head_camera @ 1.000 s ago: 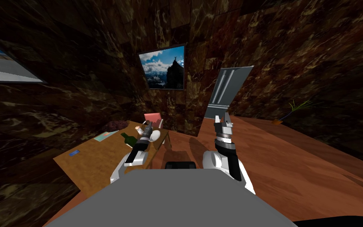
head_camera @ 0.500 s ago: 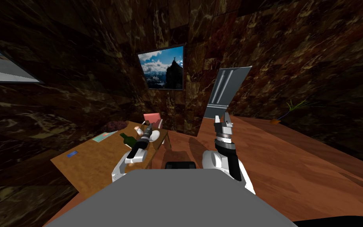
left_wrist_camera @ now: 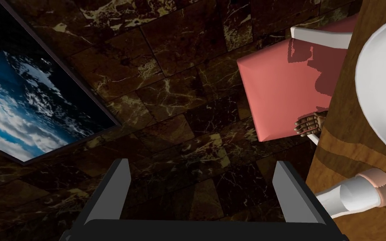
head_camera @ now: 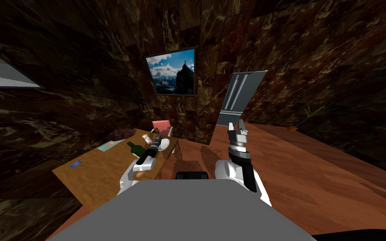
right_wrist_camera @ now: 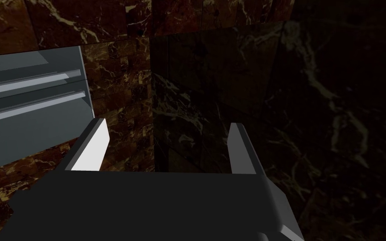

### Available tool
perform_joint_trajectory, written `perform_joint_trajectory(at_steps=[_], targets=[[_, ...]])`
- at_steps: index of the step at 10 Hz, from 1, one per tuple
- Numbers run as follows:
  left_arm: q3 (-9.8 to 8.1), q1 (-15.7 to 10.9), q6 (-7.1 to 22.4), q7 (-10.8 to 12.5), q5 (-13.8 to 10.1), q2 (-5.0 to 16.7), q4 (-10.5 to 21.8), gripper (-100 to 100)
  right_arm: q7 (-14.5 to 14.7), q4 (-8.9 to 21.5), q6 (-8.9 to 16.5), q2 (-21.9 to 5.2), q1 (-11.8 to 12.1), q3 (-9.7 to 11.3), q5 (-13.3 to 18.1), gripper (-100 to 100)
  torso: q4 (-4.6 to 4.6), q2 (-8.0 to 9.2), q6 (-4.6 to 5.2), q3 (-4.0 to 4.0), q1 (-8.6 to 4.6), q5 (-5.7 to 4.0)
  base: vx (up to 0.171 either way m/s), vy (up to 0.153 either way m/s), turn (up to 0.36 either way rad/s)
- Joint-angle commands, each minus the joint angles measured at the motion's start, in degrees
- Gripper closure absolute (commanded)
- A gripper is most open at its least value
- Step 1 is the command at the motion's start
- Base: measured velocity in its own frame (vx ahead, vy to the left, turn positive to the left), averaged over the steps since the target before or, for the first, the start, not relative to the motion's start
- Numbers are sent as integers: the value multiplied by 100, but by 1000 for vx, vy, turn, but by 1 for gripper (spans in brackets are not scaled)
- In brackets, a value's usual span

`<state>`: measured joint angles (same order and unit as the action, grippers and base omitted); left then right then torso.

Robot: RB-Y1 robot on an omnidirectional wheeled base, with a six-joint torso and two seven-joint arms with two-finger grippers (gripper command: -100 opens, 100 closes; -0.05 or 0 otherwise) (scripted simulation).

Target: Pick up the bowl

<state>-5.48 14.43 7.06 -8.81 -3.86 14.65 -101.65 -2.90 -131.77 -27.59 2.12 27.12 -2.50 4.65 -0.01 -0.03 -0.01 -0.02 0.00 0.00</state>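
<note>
Left gripper (left_wrist_camera: 201, 163) is held with its fingers spread and nothing between them. Over the last second its arm has been stretched slightly further out over the table (head_camera: 100, 171). The white bowl (left_wrist_camera: 382, 83) is seen just beside the gripper, on the side toward the other arm and outside the fingers' gap. A small capped shaker (left_wrist_camera: 357, 196) lies close by one finger. A sideways correction onto the rim is judged necessary before closing. The right gripper (right_wrist_camera: 167, 125) is held well apart, spread and empty.

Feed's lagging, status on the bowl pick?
Left tool open beside white bowl, nothing held. Right tool open, empty. Small bottle lies close by.
</note>
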Motion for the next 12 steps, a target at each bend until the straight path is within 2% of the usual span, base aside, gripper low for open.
perform_joint_trajectory(at_steps=[1,2,3,4,5,6,7,8,11,12], targets=[[-53,-150,286,-15,-66,71,262,-100,0,0,0,0,0,0,0,0,0,0,0,0,0,0,8,-2,1],[-53,-150,385,-15,-66,71,262,-100,0,0,0,0,0,0,0,0,0,-1,0,-1,0,0,7,-2,-1],[-97,-274,552,-20,-123,121,462,-100,0,0,0,0,0,0,0,0,0,-1,0,0,1,0,9,-1,7],[-97,-274,682,-20,-123,121,462,-100,0,0,0,0,0,0,0,0,0,-2,0,-1,2,0,9,1,2],[-137,-394,840,-21,-180,165,659,-100,0,0,0,0,0,0,0,0,0,-1,0,-1,2,0,13,2,8],[-137,-394,1003,-21,-180,165,659,-100,0,0,0,0,0,0,0,0,0,-3,0,-2,2,0,12,2,2],[-174,-511,1159,-18,-237,204,849,-100,0,0,0,0,0,0,0,0,-1,-2,-1,-1,2,0,14,8,16],[-174,-511,1304,-18,-237,204,849,-100,0,0,0,0,0,0,0,0,-1,-4,0,-2,5,1,13,7,4],[-234,-731,1780,3,-350,265,1204,-100,0,0,0,0,0,0,0,0,0,-3,0,-2,2,0,17,5,16],[-234,-731,1890,3,-350,265,1204,-100,0,0,0,0,0,0,0,0,-1,-5,0,-3,4,1,16,8,7]])
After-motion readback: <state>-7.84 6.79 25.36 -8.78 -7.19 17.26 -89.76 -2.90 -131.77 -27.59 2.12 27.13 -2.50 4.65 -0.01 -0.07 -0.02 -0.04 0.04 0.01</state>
